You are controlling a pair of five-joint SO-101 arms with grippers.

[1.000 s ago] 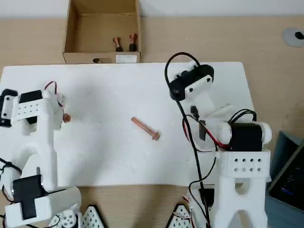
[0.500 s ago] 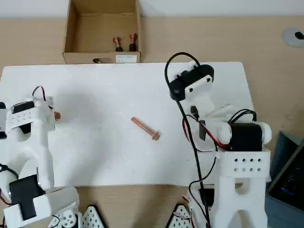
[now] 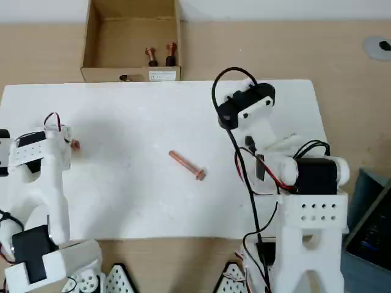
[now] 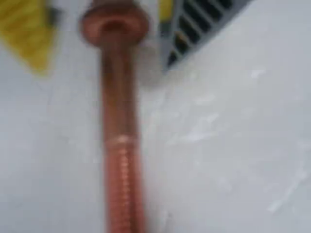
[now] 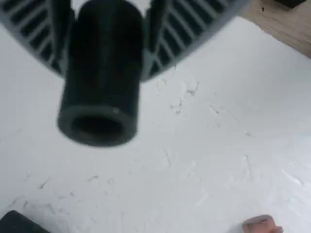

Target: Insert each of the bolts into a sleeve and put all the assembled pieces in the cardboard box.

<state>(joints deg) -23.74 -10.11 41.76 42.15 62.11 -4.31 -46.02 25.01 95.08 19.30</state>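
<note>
Shift since last record: the left gripper [image 4: 114, 29] has drawn back toward 9 o'clock of the white mat [image 3: 134, 201], its bolt shifting with it; the right arm is unmoved.
Item, left gripper: fingers open around a copper bolt [image 4: 119, 126] at its head end, shank on the mat.
Item, right gripper [image 5: 104, 29]: at 3 o'clock of the mat, fingers clamped on a black sleeve [image 5: 99, 77], its bore end open.
Item, loose bolt [image 3: 187, 165]: flat near mat centre, well apart from both grippers.
Item, cardboard box [image 3: 91, 43]: at 11 o'clock, beyond the mat edge; two assembled pieces [image 3: 160, 55] side by side inside.
</note>
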